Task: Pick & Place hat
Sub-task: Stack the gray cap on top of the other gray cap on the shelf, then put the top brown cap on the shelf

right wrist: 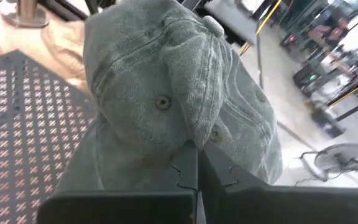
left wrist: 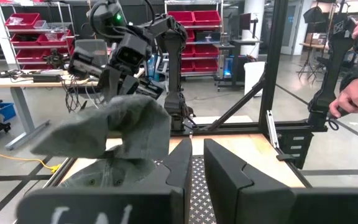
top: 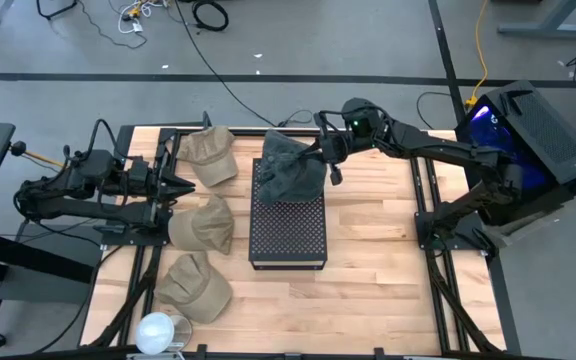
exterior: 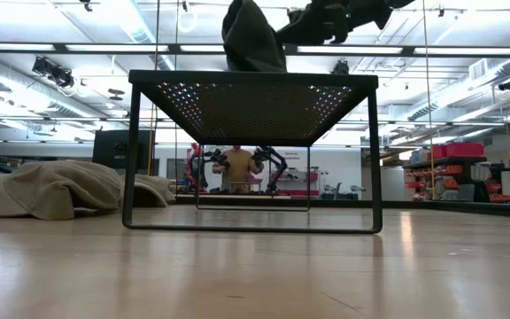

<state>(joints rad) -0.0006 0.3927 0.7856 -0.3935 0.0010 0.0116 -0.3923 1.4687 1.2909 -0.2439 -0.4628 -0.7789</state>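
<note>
Right gripper (top: 320, 152), fingers pinched on the grey-green hat (top: 290, 168), which hangs below it over the far edge of the black perforated stand (top: 288, 228); beyond, left gripper (top: 183, 186) narrowly parted, by three tan hats (top: 201, 224).

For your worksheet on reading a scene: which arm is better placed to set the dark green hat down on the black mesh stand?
Right. The right pincer is shut on the dark green hat, already over the black mesh stand. The left pincer waits among the tan hats.
</note>
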